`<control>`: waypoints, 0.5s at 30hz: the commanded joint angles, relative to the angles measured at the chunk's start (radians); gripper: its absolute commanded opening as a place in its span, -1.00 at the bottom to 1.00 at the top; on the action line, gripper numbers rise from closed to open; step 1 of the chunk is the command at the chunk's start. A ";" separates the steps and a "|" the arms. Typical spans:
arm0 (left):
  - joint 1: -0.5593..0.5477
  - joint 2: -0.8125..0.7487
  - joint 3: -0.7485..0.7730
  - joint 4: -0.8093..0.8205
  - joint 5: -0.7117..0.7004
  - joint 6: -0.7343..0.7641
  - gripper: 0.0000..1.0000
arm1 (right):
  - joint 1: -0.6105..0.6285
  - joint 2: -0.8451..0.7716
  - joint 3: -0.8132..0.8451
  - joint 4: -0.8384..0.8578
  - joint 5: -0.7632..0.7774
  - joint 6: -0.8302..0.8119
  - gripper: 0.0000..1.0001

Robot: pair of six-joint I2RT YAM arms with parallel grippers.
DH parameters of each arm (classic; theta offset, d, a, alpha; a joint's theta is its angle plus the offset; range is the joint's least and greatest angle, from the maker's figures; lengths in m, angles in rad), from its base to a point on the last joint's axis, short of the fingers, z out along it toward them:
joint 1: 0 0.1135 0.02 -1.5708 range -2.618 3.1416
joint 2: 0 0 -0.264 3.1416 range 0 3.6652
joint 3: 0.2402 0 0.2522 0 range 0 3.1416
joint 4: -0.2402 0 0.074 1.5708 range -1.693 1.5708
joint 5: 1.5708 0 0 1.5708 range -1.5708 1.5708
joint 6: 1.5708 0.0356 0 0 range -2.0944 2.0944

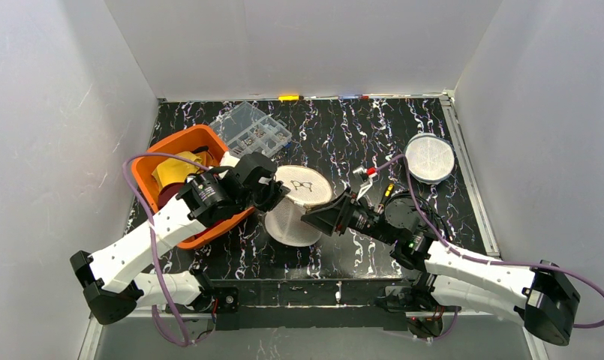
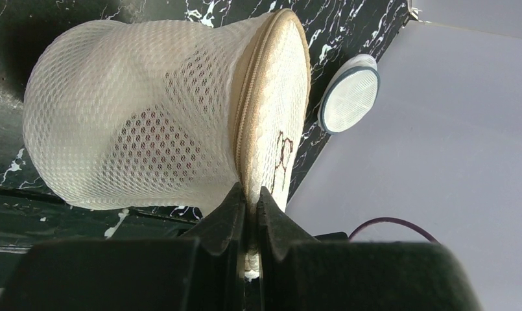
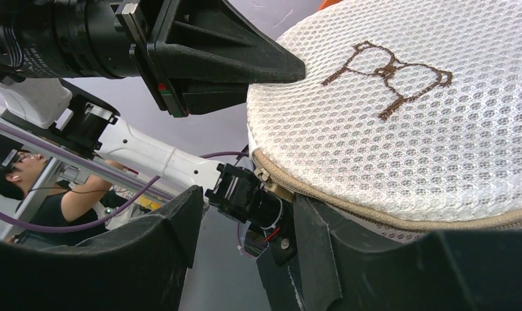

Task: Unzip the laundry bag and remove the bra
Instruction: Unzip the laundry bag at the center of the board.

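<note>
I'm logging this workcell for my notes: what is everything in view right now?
laundry bag: one, white mesh with tan zip, mid-table
bin: one, orange, left of the bag, yellow and dark-red items inside
organiser box: one, clear, behind the bin
round mesh disc: one, white with dark rim, back right
table: one, black marbled
left claw: one, black, shut on the bag's zip rim
right claw: one, black, open at the zip seam
</note>
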State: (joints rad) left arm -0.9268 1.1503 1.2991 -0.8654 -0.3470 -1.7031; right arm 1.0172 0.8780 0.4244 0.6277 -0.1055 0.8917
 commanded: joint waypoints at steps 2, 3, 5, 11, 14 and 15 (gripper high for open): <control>-0.003 -0.034 -0.011 0.005 -0.018 -0.004 -1.00 | 0.014 -0.011 -0.010 0.098 0.026 -0.004 0.20; -0.004 -0.034 -0.011 0.004 -0.019 -0.004 -1.00 | 0.015 -0.011 -0.013 0.107 0.024 -0.004 0.18; -0.003 -0.035 -0.013 0.003 -0.021 -0.004 -1.00 | 0.018 -0.012 -0.013 0.111 0.026 -0.007 0.15; -0.003 -0.037 -0.020 0.003 -0.029 -0.006 -1.00 | 0.023 -0.011 -0.018 0.119 0.023 -0.013 0.05; -0.003 -0.035 -0.018 0.004 -0.025 -0.006 -1.00 | 0.025 -0.009 -0.018 0.119 0.026 -0.013 0.04; -0.003 -0.034 -0.016 0.003 -0.024 -0.004 -1.00 | 0.026 -0.008 -0.018 0.117 0.028 -0.013 0.04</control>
State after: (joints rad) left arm -0.9268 1.1488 1.2831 -0.8623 -0.3473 -1.7031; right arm 1.0355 0.8780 0.4107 0.6762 -0.0990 0.8902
